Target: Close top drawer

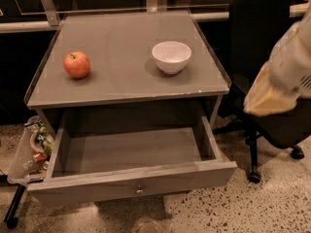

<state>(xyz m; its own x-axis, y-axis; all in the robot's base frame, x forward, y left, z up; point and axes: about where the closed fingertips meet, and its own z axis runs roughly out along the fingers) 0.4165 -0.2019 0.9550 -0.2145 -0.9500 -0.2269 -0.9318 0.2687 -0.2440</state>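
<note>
One high frontal view looks down from near; end effector (270,94) perhaps blurred right.

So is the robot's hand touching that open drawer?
Apart. The camera view shows the gripper at the right edge, in front of the chair, with a plain gap between it and the top drawer.

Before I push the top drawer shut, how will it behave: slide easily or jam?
The drawer looks empty, so probably light and easy to slide. Pushed near its central knob, it should run straight; off-centre, being wide, it may skew. The apple on top could roll if it slams. The gripper hangs at right, apart from it.
</note>
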